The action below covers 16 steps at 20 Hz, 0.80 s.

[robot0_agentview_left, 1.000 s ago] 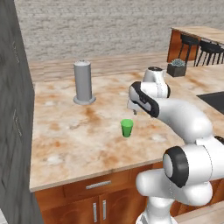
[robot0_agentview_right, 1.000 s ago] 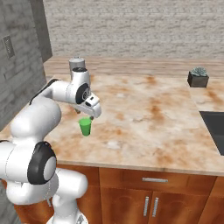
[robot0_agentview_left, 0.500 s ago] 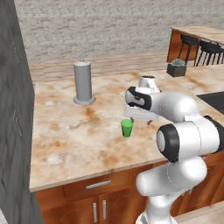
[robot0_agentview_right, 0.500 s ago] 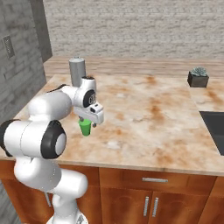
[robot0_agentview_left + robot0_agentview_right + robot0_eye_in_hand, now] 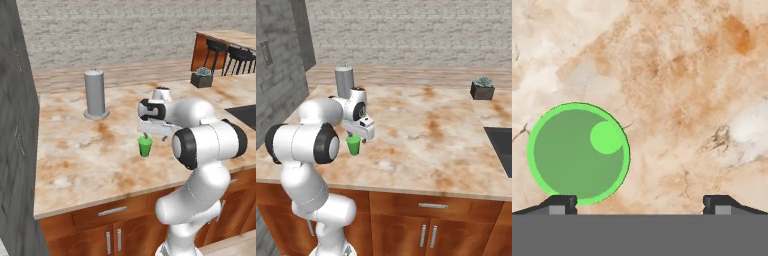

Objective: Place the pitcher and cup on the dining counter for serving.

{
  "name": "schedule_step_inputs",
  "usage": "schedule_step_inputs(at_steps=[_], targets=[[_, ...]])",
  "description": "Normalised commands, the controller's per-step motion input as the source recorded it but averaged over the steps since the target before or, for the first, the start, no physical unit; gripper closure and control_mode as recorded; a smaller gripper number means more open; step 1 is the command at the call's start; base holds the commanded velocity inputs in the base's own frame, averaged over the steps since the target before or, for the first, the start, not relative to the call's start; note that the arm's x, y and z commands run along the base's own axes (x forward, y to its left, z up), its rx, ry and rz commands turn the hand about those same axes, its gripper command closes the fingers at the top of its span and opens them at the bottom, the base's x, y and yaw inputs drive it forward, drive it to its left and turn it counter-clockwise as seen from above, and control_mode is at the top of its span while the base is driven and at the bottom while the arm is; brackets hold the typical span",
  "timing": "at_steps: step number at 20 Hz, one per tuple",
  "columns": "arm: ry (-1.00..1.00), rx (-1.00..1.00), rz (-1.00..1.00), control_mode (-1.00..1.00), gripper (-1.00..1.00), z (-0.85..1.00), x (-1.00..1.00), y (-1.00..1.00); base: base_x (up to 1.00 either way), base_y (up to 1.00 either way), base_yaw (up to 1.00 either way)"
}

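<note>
In both base views the dark finger tips show below the hand's white housing, and the arm's bulky white links hide part of the marble counter [image 5: 75, 150] behind them; the pitcher cannot be made out. At the upper right of the left base view the dining counter [image 5: 227, 37] is cut off by the frame edge, with black stools [image 5: 231, 54] along its brown side. A tall grey cylinder [image 5: 95, 94] on a round base stands at the upper middle of the left base view, well apart from the cup, and shows again at the upper left of the right base view just behind the arm. A small dark planter [image 5: 482, 89] sits toward the upper right of the right base view, and a dark sink corner [image 5: 501, 150] runs off its right edge. The gripper [image 5: 639, 202] hangs just above the cup [image 5: 578, 153], fingers parted wide and holding nothing. In the hand view the green cup lies at the lower left, its rim by the left finger tip [image 5: 559, 204], off-centre from the gap. The cup stands upright on the marble counter, near centre in both base views.
</note>
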Motion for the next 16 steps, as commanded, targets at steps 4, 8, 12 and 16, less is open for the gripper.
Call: schedule_step_inputs(at_steps=[4,8,12,16], targets=[[0.0,0.0,0.0,-1.0,-1.0,-0.45,0.01,0.0,0.0,0.0,0.0],[0.0,0.0,0.0,-1.0,-1.0,-0.52,0.0,0.0,0.0,0.0,0.0],[0.0,0.0,0.0,-1.0,-1.0,-0.41,0.0,0.0,0.0,0.0,0.0],[0.0,0.0,0.0,-1.0,-1.0,-0.19,0.0,0.0,0.0,0.0,0.0]])
